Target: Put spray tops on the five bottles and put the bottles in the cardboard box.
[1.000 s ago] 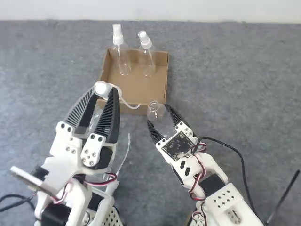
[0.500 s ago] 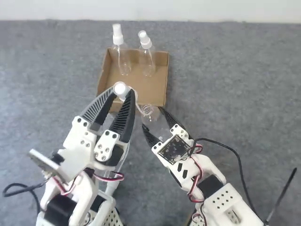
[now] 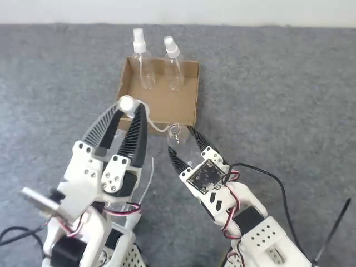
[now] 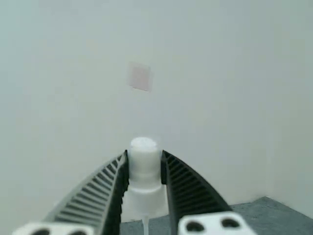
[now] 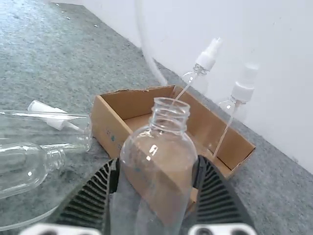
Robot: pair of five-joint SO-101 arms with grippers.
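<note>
Shifted left: my left pincer [image 3: 127,111], clamped on spray top [image 3: 127,103] | right pincer [image 3: 179,141] clamped on bottle [image 3: 177,133], neck up | top lies left of neck

Table [image 3: 289,83]: covered in grey carpet-like cloth, matt, with a coarse, fuzzy texture. Box [image 3: 186,108]: brown cardboard, matt, with raw cut edges. Held bottle [image 5: 155,161]: clear plastic, smooth and glossy, with bright glints on the shoulder and the threaded neck. Upright bottles [image 3: 146,72] [image 3: 174,75] and lying bottles [image 5: 44,128] [image 5: 24,171]: the same clear glossy plastic, the upright ones fitted with white plastic heads and thin translucent tubes. Spray top [image 4: 143,169]: white plastic, smooth, with a satin sheen. Left claw [image 3: 128,109] and right claw [image 3: 179,140]: fingers of black plastic, matt and ribbed. Their bodies are white plastic, smooth and faintly glossy, with dark screw heads. Wall [image 4: 220,73]: white, smooth, matt.
</note>
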